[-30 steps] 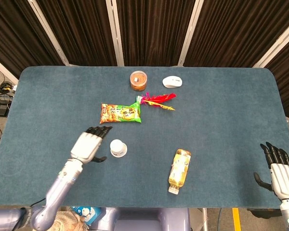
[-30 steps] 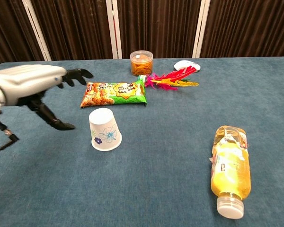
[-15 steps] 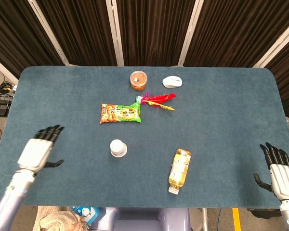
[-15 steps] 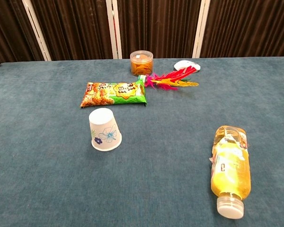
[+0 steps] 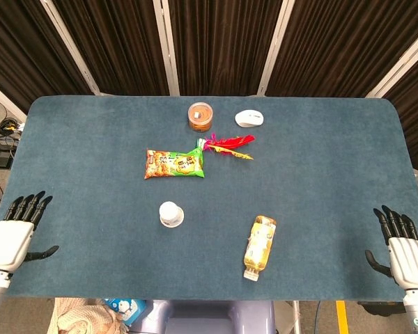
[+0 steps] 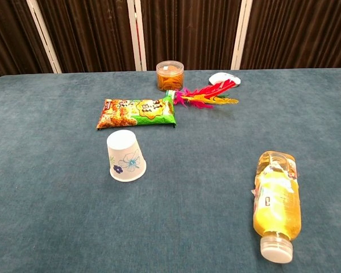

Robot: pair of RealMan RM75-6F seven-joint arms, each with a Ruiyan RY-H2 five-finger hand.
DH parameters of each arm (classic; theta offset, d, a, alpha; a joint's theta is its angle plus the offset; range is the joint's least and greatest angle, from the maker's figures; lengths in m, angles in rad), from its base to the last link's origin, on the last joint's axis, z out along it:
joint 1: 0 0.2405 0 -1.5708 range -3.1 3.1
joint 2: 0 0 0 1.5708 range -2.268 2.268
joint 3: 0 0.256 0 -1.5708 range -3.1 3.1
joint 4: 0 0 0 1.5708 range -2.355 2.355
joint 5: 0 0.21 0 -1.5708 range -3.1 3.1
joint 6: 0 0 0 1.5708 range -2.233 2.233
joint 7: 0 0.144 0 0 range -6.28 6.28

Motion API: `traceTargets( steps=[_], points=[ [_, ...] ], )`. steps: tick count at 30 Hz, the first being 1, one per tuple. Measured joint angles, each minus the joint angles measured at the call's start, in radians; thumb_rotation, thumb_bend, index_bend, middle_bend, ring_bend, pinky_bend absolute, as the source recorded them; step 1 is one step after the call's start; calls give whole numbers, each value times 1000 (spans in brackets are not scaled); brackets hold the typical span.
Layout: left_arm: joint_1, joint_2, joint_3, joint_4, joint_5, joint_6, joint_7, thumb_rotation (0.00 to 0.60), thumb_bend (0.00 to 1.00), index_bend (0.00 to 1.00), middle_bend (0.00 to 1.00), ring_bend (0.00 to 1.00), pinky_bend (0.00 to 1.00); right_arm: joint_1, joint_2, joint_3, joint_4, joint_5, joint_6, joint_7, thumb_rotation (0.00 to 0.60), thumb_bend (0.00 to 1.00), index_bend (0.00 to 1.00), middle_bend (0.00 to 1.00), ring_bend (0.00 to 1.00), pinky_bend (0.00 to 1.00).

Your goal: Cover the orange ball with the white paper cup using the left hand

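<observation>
The white paper cup (image 5: 171, 213) (image 6: 125, 156) stands upside down on the blue table, mouth on the cloth, a small flower print on its side. No orange ball shows in either view. My left hand (image 5: 12, 233) hovers at the table's near left edge, far from the cup, fingers spread and holding nothing. My right hand (image 5: 402, 246) is over the near right corner, fingers apart and holding nothing. Neither hand shows in the chest view.
A snack bag (image 5: 174, 164) lies behind the cup, with a pink feather toy (image 5: 228, 146) beside it. A clear tub of orange bands (image 5: 200, 115) and a white mouse (image 5: 249, 118) sit further back. A juice bottle (image 5: 260, 246) lies on its side at the near right.
My left hand has drawn back from beside the cup to the table's near left edge and left the chest view. The cup has stayed put; the right hand is nearly still.
</observation>
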Motion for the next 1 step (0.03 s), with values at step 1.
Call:
traceTargets(
  steps=[1],
  points=[
    [3,-16,-7,18,10,6,2,600,117,0,0,0,19,1,-1,0,1,-1,0,-1,600,347,0,0,0,26]
  ],
)
